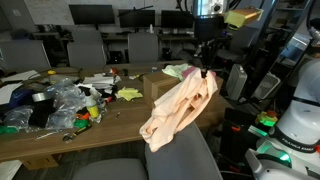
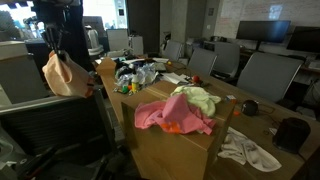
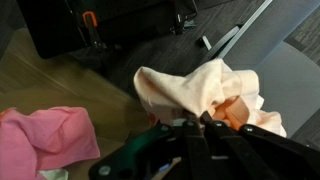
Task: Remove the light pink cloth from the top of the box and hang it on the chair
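Claw (image 1: 205,71) is pinched on the light pink cloth (image 1: 180,108), which hangs in air clear of the box (image 2: 168,155), just above the chair (image 1: 185,160) backrest. Step: hang. Next: lower toward 6 o'clock, drape across backrest, release (hot-pink cloth (image 2: 160,113) on box isn't ours).

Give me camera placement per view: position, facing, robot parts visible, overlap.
Exterior view: behind a grey chair, facing across the cluttered table; the arm hangs in from the top, gripper holding the light pink cloth.
Exterior view: near the box, facing along the table toward the arm at the frame's left edge, that cloth hanging below it.
Wrist view: looks down past the gripper onto that cloth and the floor.
Shared: all three show the held cloth; the darker pink cloth shows in an exterior view and the wrist view.
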Controlling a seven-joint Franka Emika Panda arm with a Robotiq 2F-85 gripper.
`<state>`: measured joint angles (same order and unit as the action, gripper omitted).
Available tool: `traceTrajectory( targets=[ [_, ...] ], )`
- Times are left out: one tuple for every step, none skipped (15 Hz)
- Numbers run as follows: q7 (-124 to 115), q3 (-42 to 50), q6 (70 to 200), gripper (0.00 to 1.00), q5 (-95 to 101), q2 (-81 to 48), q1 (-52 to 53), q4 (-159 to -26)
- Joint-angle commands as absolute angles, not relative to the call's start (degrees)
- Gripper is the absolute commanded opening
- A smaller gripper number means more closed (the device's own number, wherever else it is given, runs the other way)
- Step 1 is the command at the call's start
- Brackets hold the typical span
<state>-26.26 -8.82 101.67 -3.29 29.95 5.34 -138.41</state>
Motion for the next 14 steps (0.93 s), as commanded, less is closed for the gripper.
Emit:
traceTrajectory(
  targets=[
    [-26.92,-7.93,103.09,0.02,-6.64,37.65,3.45,-143.97],
    [-26.79,-7.79,103.22,0.02,-7.13,38.72,3.02,-144.9],
    [-26.59,-7.79,103.13,0.02,-7.59,39.49,2.62,-145.57],
    [-26.38,-7.85,103.1,0.02,-7.91,40.14,2.26,-146.19],
    [-26.3,-8.02,103.05,0.02,-7.97,40.5,1.96,-146.59],
    [-26.26,-8.15,102.97,0.02,-7.98,40.9,1.75,-146.98],
    [-26.17,-8.2,102.78,0.02,-8.09,41.14,1.66,-147.21],
    [-26.25,-8.32,102.87,0.31,-8.02,41.35,1.51,-147.48],
    [-26.29,-8.45,102.73,0.33,-7.86,41.34,1.4,-147.56],
    [-26.23,-8.44,102.62,0.38,-7.92,41.32,1.37,-147.63],
    [-26.47,-8.59,102.58,0.47,-7.68,41.25,1.2,-147.64],
    [-26.43,-8.6,102.58,0.54,-7.67,41.23,1.18,-147.67],
    [-26.54,-8.68,102.62,0.62,-7.58,41.18,1.11,-147.72],
    [-26.58,-8.68,102.59,0.69,-7.59,41.13,1.08,-147.75]
  ],
)
